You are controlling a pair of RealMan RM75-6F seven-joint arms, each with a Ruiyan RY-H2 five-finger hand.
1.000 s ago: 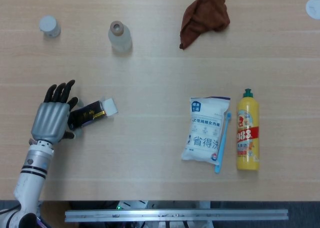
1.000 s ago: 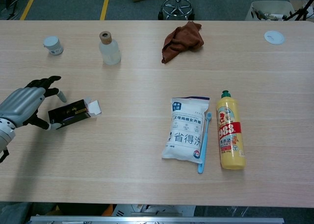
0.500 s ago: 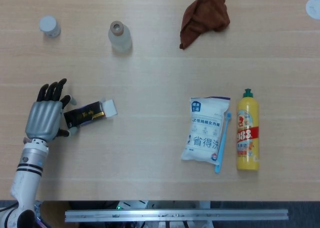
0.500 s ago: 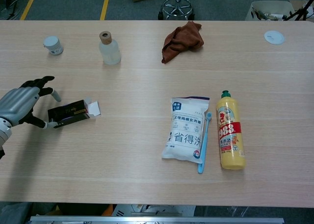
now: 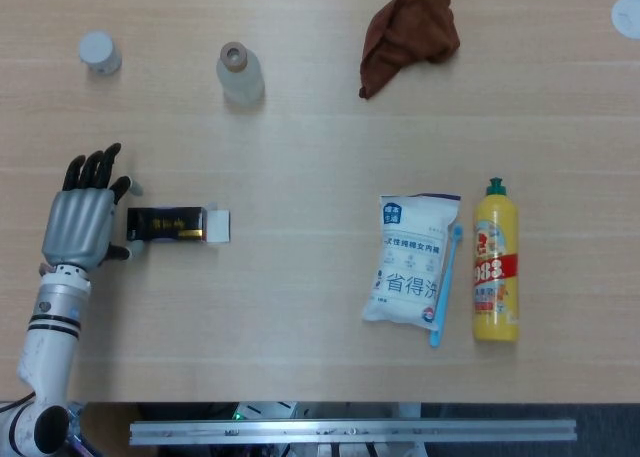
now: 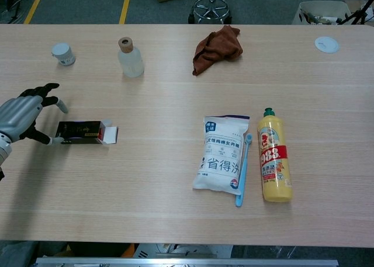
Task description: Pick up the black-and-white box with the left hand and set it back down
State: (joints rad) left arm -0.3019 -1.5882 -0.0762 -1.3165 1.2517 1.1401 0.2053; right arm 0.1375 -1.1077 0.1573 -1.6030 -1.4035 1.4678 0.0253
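The black-and-white box (image 5: 178, 225) is lying flat on the desk (image 5: 300, 307), its long axis running left to right, white end pointing away from the left hand (image 5: 82, 222). That hand is sitting just beside the box's black end, fingers spread, holding nothing. The right hand is not showing in either view.

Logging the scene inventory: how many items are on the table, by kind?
Bottles: 2, clear bottle and yellow bottle
Box: 1
Pouch: 1
Toothbrush: 1
Cloth: 1
Small jar: 1
White disc: 1
Total: 8
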